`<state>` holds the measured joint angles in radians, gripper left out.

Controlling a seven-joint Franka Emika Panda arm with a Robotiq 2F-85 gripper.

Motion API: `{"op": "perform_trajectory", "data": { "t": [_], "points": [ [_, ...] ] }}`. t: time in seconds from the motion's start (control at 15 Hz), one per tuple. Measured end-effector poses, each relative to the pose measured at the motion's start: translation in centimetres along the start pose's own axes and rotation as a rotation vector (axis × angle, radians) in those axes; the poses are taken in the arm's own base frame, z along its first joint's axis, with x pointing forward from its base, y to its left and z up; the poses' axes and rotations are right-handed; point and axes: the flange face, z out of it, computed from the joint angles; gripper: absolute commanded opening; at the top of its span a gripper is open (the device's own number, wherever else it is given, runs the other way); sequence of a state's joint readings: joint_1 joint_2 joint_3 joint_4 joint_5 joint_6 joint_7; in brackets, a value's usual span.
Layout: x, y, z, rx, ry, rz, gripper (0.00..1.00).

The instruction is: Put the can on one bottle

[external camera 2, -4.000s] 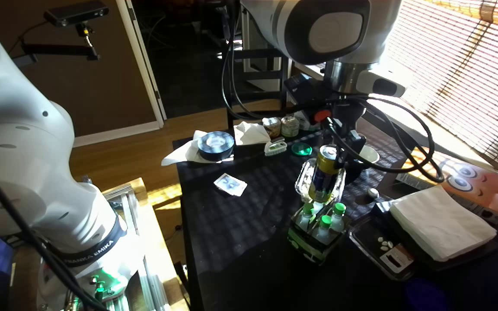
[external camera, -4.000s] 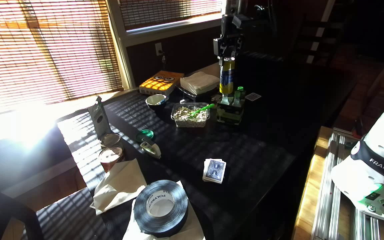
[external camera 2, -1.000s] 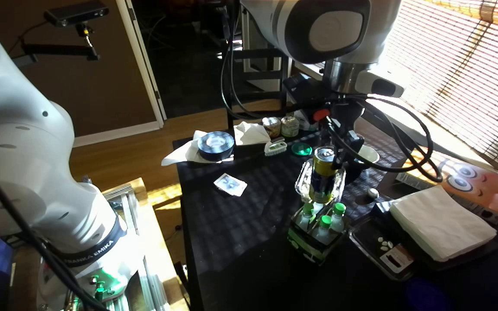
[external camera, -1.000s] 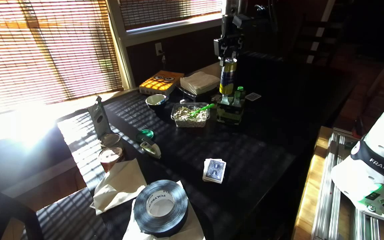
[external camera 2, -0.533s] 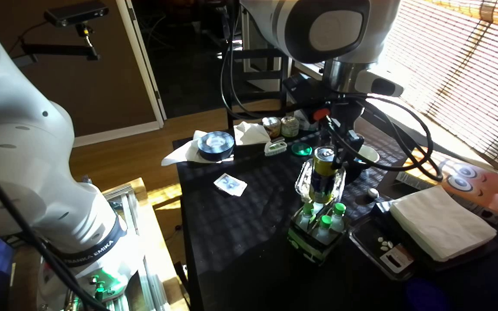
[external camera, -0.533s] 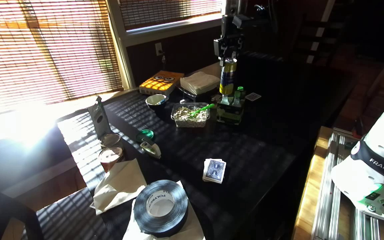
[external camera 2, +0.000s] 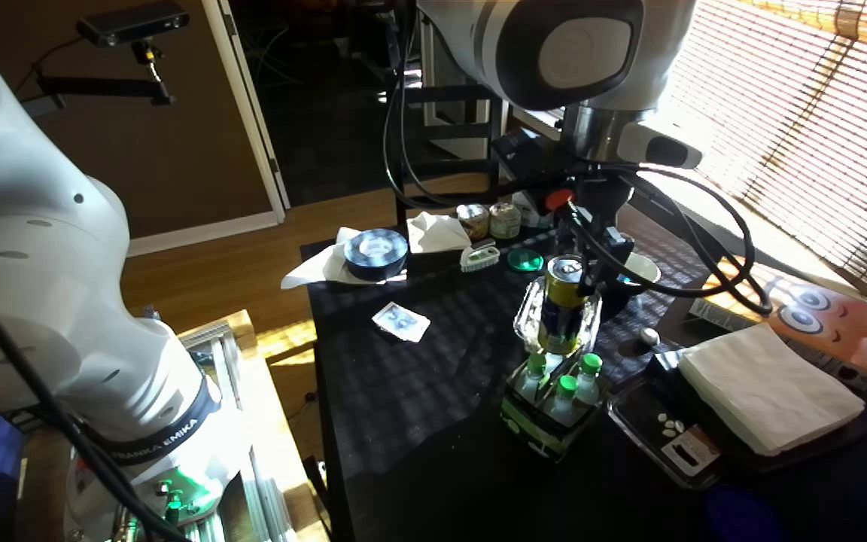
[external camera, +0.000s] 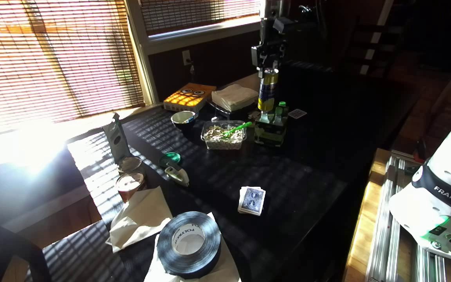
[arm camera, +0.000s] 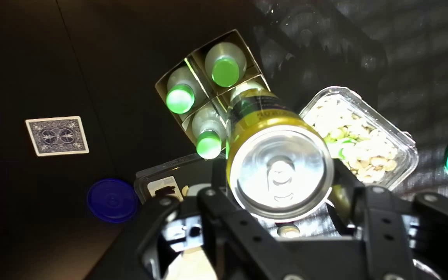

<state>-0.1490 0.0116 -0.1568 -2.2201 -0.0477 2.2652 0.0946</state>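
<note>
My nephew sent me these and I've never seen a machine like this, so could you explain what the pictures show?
The white robot arm ends in a black two-fingered gripper. Two views look at the scene from outside the robot; the third looks down from its wrist. On the dark table are a deck of playing cards, a scrub brush, a clear tub holding pale food, and a cardboard carrier with three green-capped bottles and a fourth bottle. The gripper straddles a yellow-and-blue drink can, whose lower end is right at the top of that fourth bottle. Whether the gripper is squeezing the can, I can't tell.
</note>
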Motion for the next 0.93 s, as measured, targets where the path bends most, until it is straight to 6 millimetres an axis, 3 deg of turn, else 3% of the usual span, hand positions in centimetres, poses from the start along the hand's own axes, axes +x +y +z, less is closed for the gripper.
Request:
{"op": "perform_trajectory", "data": {
  "t": [0.33, 0.4, 0.47, 0.67, 0.93],
  "points": [
    [0.01, -0.03, -0.03, -0.001, 0.0, 0.001, 0.38],
    [0.01, -0.04, -0.03, -0.001, 0.0, 0.001, 0.45],
    [0.01, -0.04, -0.03, -0.001, 0.0, 0.001, 0.88],
    [-0.02, -0.06, 0.02, -0.003, -0.003, 0.003, 0.99],
    [-0.06, -0.05, 0.05, -0.006, -0.006, 0.007, 1.0]
  ]
}}
